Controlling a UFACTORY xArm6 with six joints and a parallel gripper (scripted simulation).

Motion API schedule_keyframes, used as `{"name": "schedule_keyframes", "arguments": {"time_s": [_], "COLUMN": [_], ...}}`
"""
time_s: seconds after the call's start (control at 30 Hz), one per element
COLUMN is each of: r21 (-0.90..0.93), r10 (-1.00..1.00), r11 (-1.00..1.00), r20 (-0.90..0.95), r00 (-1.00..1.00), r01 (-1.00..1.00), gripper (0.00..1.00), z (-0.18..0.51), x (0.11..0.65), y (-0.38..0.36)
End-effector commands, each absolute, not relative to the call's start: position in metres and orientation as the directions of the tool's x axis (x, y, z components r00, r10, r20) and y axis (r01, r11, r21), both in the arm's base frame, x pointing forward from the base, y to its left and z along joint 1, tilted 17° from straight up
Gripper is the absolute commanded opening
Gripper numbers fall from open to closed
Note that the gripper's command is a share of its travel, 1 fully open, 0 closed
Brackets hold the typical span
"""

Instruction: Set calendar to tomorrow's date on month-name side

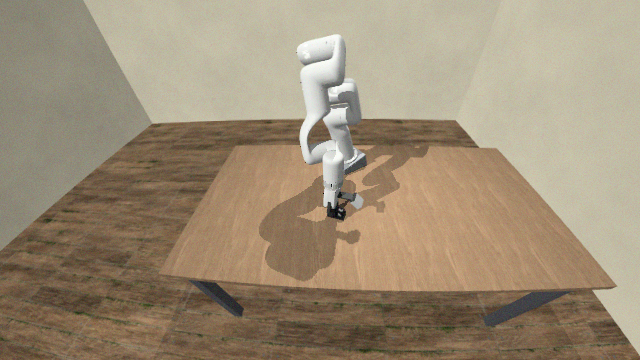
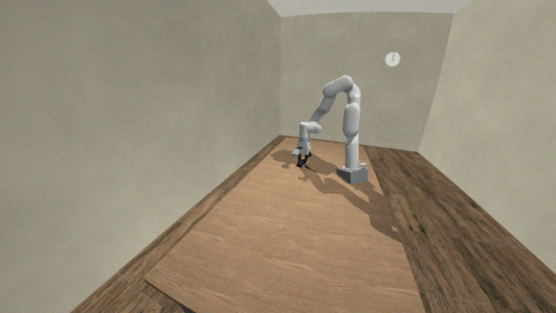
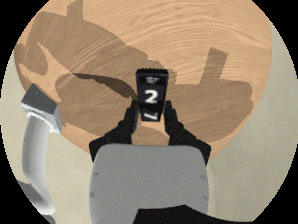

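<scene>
Between parted jaws, black cube (image 3: pixel 150 94) showing 2, fingers flanking it; bare table (image 1: pixel 450 225) around

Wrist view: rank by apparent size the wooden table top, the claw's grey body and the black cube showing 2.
1. Wooden table top, largest.
2. Claw's grey body; nearness to the camera inflates it.
3. Black cube showing a white 2, smallest, between the dark fingers.

My arm (image 1: pixel 324 95) is folded over from its base (image 2: pixel 360 176), forearm dropping straight down just in front of that base. Wrist vertical, gripper (image 3: pixel 152 117) pointing down. Fingers parted, standing just off the sides of a black cube (image 3: pixel 150 94), not clamping it.
</scene>
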State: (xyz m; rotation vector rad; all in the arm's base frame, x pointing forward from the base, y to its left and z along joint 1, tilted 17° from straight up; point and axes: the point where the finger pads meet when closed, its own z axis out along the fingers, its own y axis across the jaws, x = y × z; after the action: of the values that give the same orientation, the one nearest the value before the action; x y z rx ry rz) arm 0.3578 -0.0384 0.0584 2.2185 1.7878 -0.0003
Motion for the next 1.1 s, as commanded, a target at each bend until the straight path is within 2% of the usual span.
{"name": "schedule_keyframes", "arguments": {"time_s": [0.0,0.47,1.07], "r21": [0.227,0.227,0.227], "r10": [0.956,0.956,0.956], "r11": [-0.186,-0.186,-0.186], "r20": [-0.180,-0.180,-0.180], "r00": [0.229,0.229,0.229], "r01": [0.956,0.956,0.956], "gripper": [0.47,0.47,0.47], "z": [0.059,0.066,0.138], "x": [0.359,0.358,0.344], "y": [-0.038,-0.037,-0.020]}}
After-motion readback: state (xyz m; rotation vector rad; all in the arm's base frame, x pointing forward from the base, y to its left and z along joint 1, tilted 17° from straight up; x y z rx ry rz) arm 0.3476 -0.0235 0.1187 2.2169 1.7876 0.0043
